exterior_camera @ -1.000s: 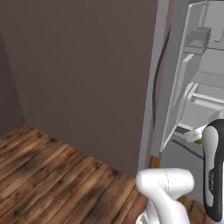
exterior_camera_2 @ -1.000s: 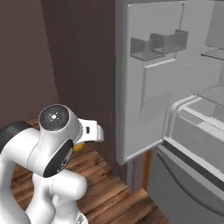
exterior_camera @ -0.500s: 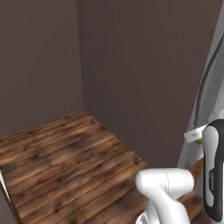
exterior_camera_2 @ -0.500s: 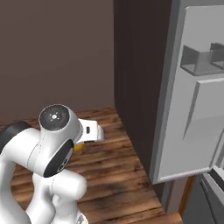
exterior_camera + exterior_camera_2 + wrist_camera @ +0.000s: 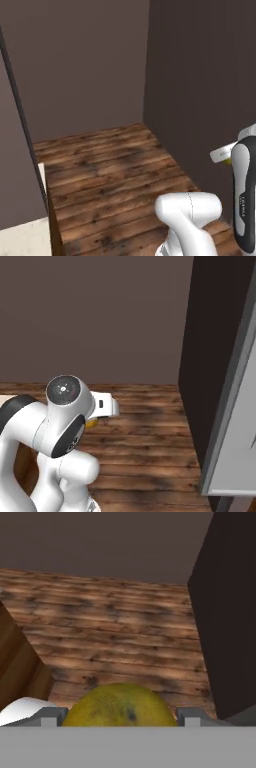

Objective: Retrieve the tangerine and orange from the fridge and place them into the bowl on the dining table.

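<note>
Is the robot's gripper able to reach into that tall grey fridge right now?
Probably not: the gripper is full with a round yellow-orange fruit and faces the wooden floor, with the fridge off to one side.

One yellow-orange citrus fruit (image 5: pixel 120 705) sits at the bottom centre of the hand view, between two grey finger tips (image 5: pixel 49 716); whether it is the tangerine or the orange cannot be told. One grey fridge door (image 5: pixel 235 421) stands at the right edge of the right base view. One wooden floor (image 5: pixel 110 170) spans all three views.
</note>
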